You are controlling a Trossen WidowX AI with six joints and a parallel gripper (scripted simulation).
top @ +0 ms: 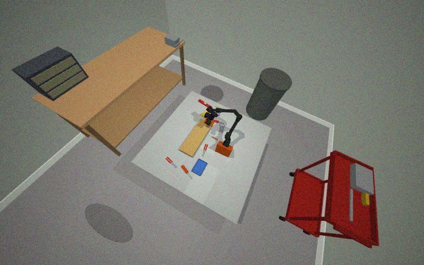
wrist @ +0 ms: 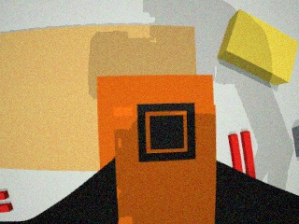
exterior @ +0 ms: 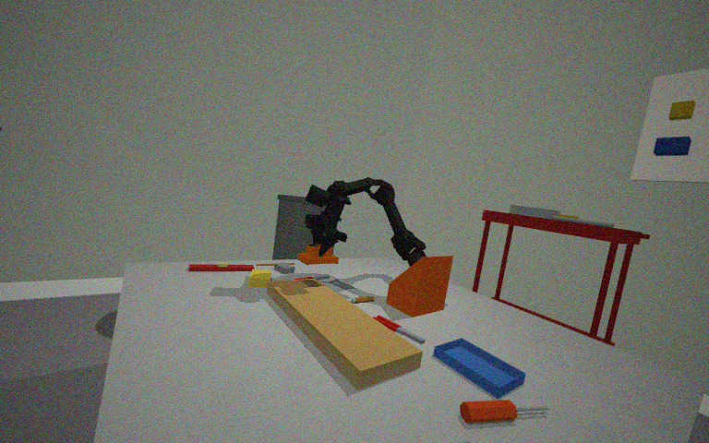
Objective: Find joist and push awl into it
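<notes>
My gripper (top: 208, 121) (exterior: 325, 250) (wrist: 159, 162) is shut on the orange stud finder (top: 212, 123) (exterior: 318, 258) (wrist: 107, 93), which has a black square on top. It holds the stud finder above the far end of the tan floor panel (top: 193, 136) (exterior: 338, 324) (wrist: 42, 103), partly past the panel's edge in the wrist view. Any joist is hidden. The awl (top: 214, 137) (exterior: 364, 299), with a brown handle, lies beside the panel on the robot base's side. The blue tray (top: 199, 167) (exterior: 478, 364) lies past the panel's near end and holds nothing.
A yellow block (top: 203, 114) (exterior: 259, 278) (wrist: 257, 44) lies off the panel's far end, with a red level (exterior: 221, 268) beyond. Red-handled tools (top: 205, 147) (exterior: 387, 322) (wrist: 248, 154) lie around the panel. An orange-handled tool (top: 184, 169) (exterior: 488, 411) lies near the tray.
</notes>
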